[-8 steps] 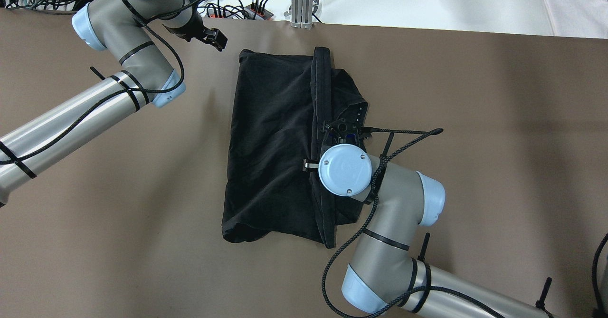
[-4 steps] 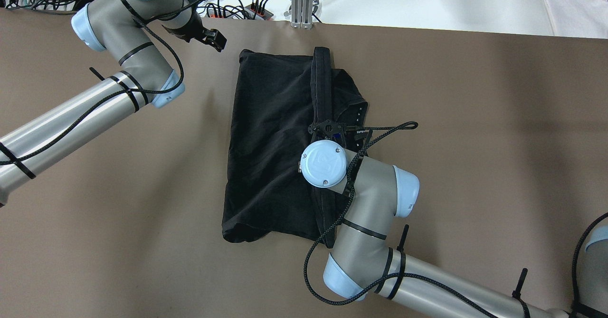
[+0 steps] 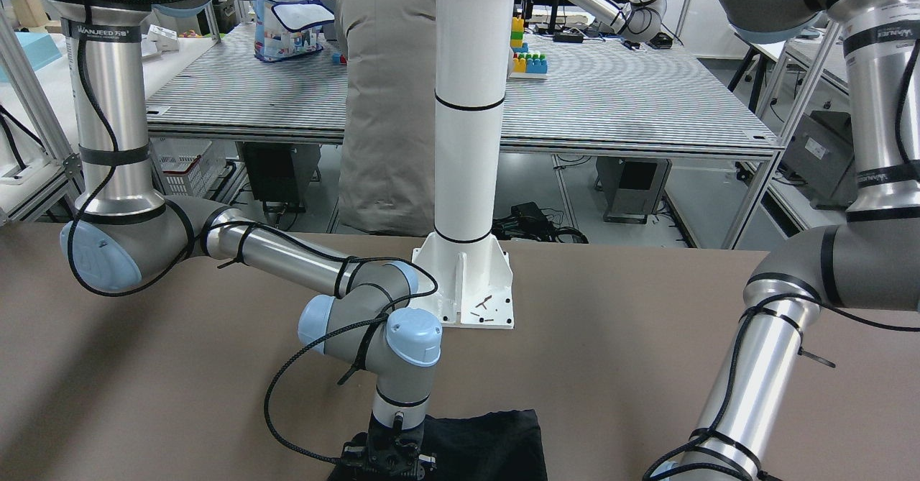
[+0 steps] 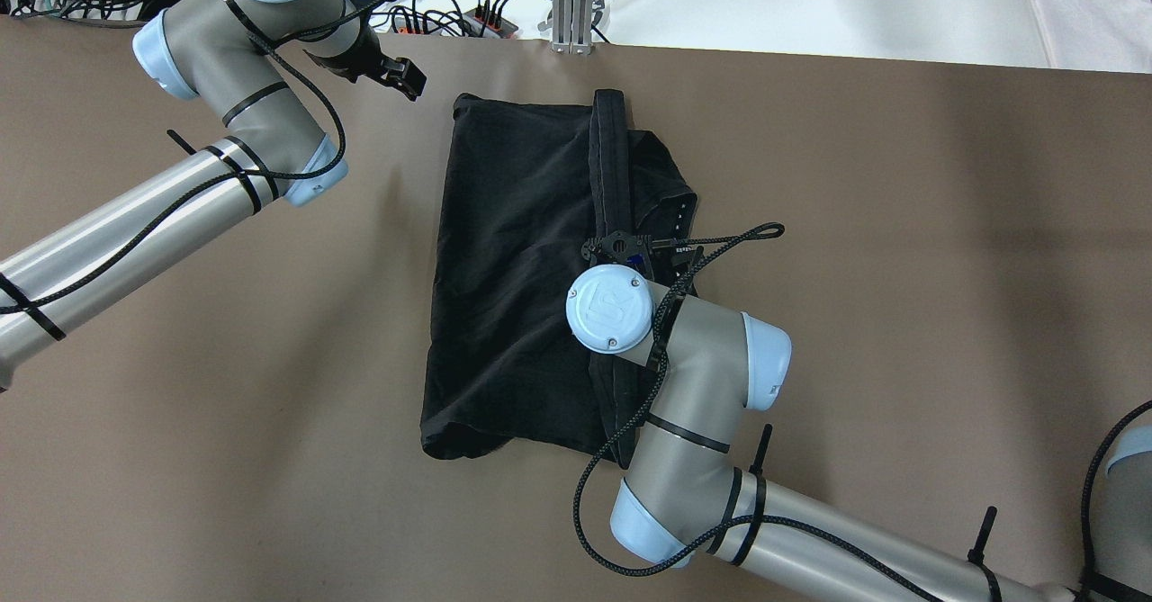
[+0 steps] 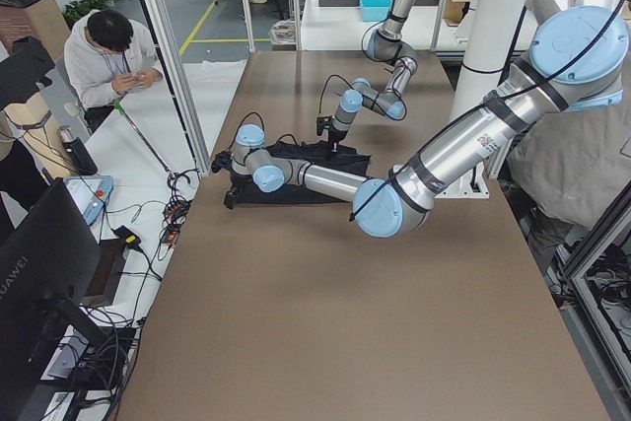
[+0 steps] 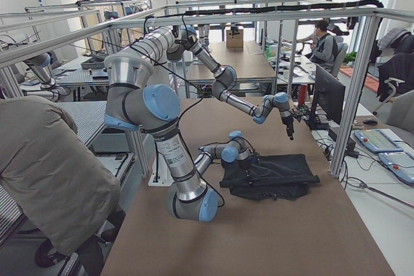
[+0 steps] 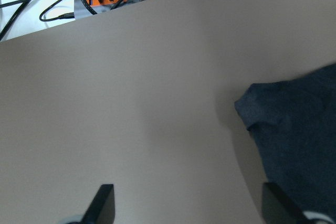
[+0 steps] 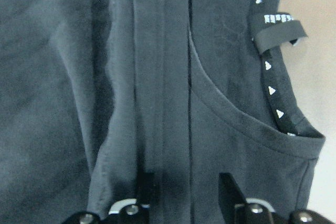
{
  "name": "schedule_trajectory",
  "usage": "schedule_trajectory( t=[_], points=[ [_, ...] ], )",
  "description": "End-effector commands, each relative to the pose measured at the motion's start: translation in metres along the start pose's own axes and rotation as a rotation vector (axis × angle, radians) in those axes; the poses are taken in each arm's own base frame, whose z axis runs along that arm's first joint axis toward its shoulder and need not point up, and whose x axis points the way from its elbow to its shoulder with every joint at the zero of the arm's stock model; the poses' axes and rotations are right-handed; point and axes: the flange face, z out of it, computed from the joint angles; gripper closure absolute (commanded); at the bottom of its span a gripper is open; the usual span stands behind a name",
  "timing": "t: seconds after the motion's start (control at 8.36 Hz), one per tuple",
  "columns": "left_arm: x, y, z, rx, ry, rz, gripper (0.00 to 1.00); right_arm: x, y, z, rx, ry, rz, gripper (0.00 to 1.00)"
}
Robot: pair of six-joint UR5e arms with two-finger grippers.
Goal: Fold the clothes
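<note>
Left gripper [image 4: 402, 76] has barely budged. It hangs just off the 10 o'clock corner of the clothes [image 4: 513, 251], jaws spread wide over bare table [image 4: 900, 224], holding nothing. The black piece lies mid-table, partly folded, with a thick hem band [image 4: 612, 161] running 12 to 6 down its right part. The real change is at 3 o'clock. Over the last second the right gripper [image 8: 186, 184] has come down lower and now sits right over that band. Its fingers are apart, one either side, with nothing pinched yet as far as I can see. My guess is it's lining up a grab for the next fold.
</note>
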Motion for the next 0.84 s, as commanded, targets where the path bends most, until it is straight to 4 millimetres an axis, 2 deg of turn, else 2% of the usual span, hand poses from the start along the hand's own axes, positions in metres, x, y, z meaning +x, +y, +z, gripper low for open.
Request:
schedule_trajectory(
  t=[0.0,0.24,0.36,0.48,0.6,0.72],
  points=[
    [-0.001,0.000,0.001,-0.002,-0.001,-0.001,0.00,0.004,0.002,0.004,-0.012,0.025,-0.057,0.53],
    [-0.002,0.001,0.002,-0.005,-0.004,-0.001,0.00,-0.015,-0.007,-0.021,-0.019,-0.030,-0.049,0.75],
    [-0.002,0.001,0.002,-0.005,-0.004,-0.001,0.00,-0.028,-0.018,-0.040,-0.003,-0.061,-0.032,0.75],
    [0.000,0.001,0.002,-0.005,-0.002,0.001,0.00,-0.036,-0.022,-0.050,0.004,-0.078,-0.008,0.72],
    [-0.001,0.001,0.001,-0.003,-0.002,-0.001,0.00,-0.045,-0.024,-0.055,0.003,-0.084,0.051,0.50],
    [-0.001,0.001,0.001,-0.003,-0.002,0.000,0.00,-0.048,-0.022,-0.049,-0.004,-0.075,0.051,0.41]
  ],
)
